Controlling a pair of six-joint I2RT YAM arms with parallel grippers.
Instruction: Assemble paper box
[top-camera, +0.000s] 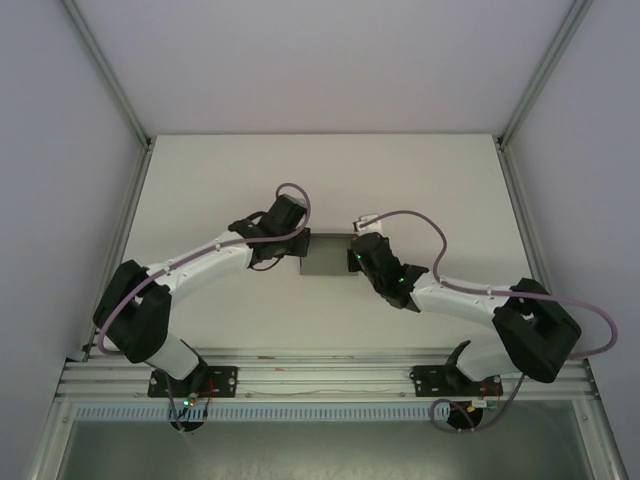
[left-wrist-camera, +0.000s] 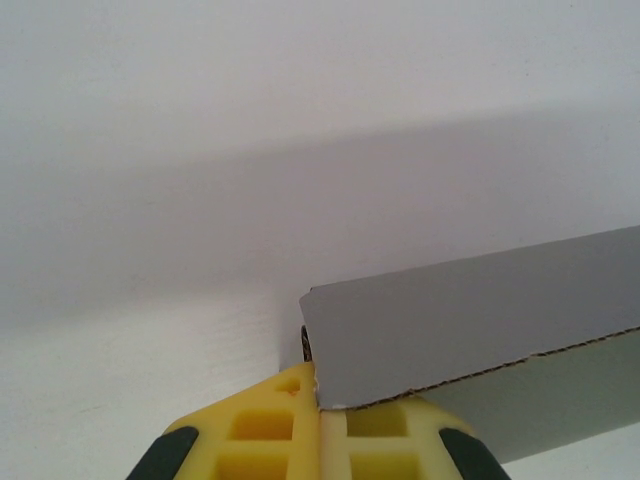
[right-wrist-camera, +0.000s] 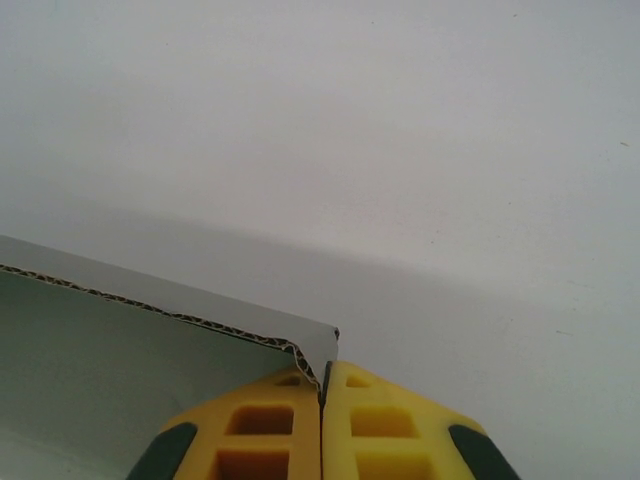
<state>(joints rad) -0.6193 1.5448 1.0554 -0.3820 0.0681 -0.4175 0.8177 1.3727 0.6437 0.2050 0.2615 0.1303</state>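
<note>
Top external: your left gripper (left-wrist-camera: 318, 390) and right gripper (right-wrist-camera: 322, 380) each pinch an end of the paper box (top-camera: 328, 262); it seems mid-folding, so move both together

1 paper box (top-camera: 328, 258), 2 arms (top-camera: 205, 265), 4 fingers (left-wrist-camera: 262, 432), 1 tbl (top-camera: 320, 180)

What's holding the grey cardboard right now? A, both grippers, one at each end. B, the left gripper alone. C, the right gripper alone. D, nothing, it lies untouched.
A: the left gripper and the right gripper are each shut on a corner of the paper box, at its opposite ends.
</note>
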